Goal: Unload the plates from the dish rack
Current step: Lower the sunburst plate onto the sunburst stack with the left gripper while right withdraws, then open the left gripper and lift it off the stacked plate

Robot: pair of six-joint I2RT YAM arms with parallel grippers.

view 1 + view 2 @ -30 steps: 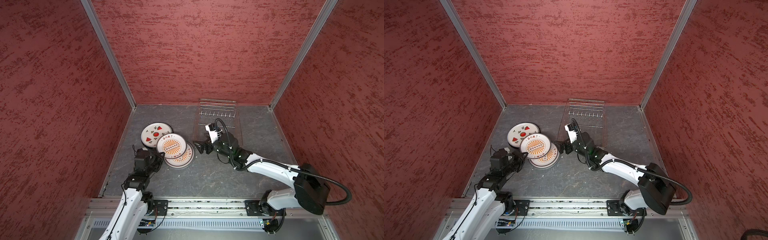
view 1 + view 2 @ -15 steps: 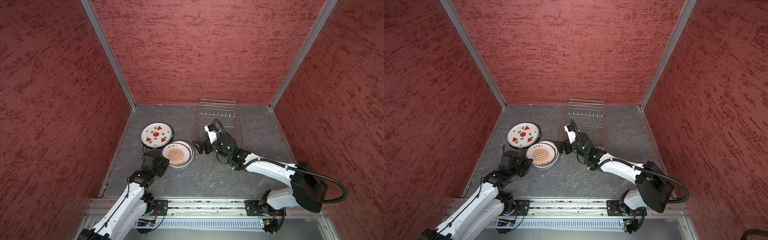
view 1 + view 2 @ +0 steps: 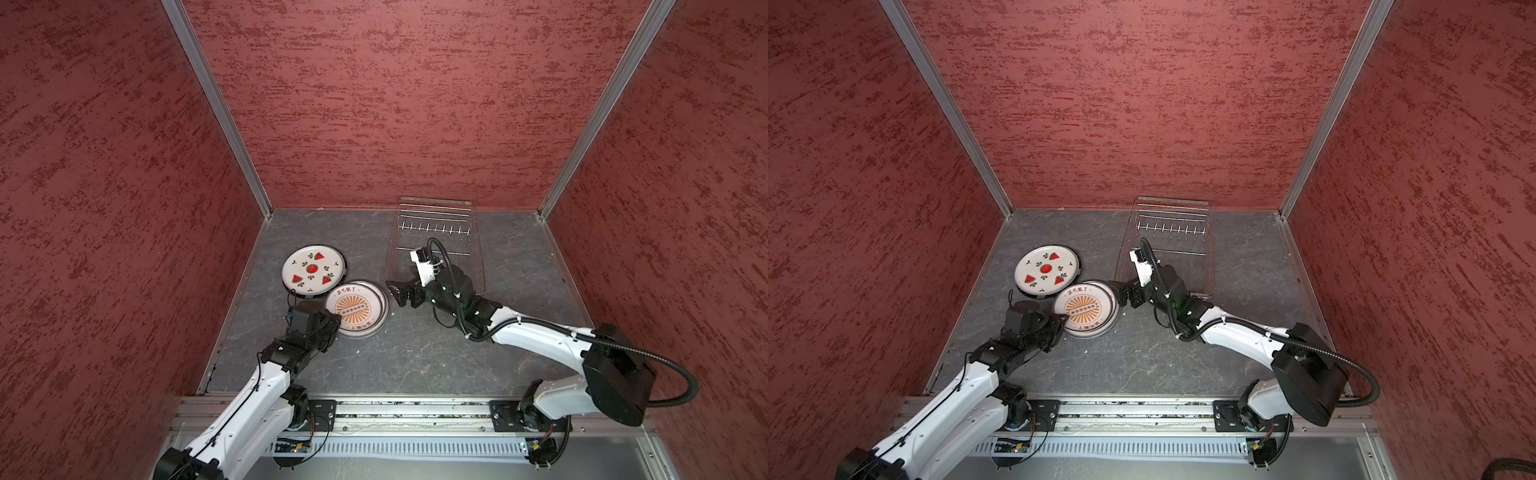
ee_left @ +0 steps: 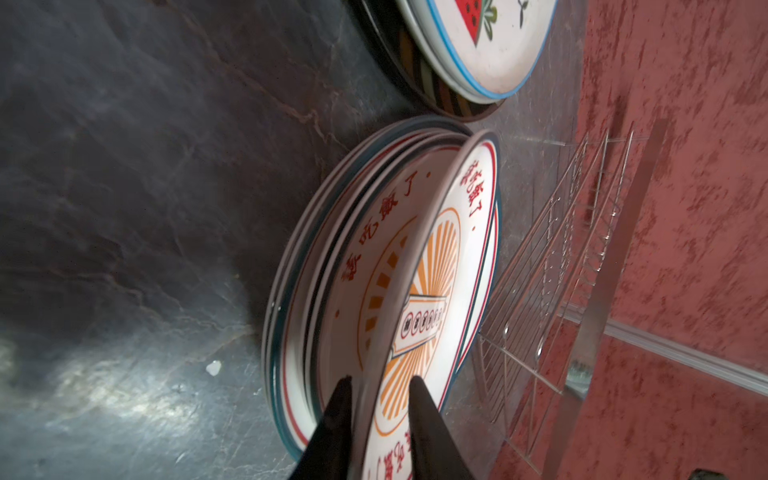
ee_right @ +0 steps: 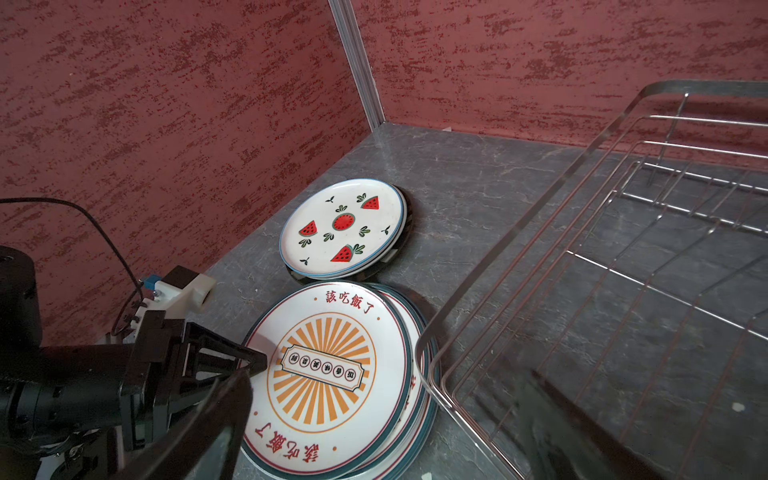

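Plates [image 3: 313, 268] lie in two stacks on the grey desk [image 3: 415, 353], and every plate that I can see is outside the dish rack [image 5: 498, 254].

The watermelon stack [image 5: 345, 226] has one watermelon plate [image 3: 1046, 270] on top. Under it the left wrist view shows at least one more pale rim and, lowest, one dark-rimmed plate [image 4: 411, 75].

The sunburst stack [image 3: 357, 309] lies just beside it, nearer to the arms. It has one sunburst plate [image 5: 324, 365] on top and one lower plate [image 4: 365, 216] with the same red characters directly under it. Below these are more rims; their exact number I cannot tell. The top sunburst plate is tilted: its edge at the left pincer [image 4: 380, 382] stands away from the plate below.

The left pincer's two fingers are a little spread, one on each side of this rim, and a small gap shows, so it does not seem to pinch. The right pincer [image 3: 395, 292] is spread wide and pinches nothing. It hovers between the sunburst stack and the rack's near left corner.

There is one rack, at the back of the desk, to the right of the stacks. Inside it show its own wires and one row of short upright prongs [image 3: 435, 227]. Three red walls [image 3: 395, 104] stand around the desk.
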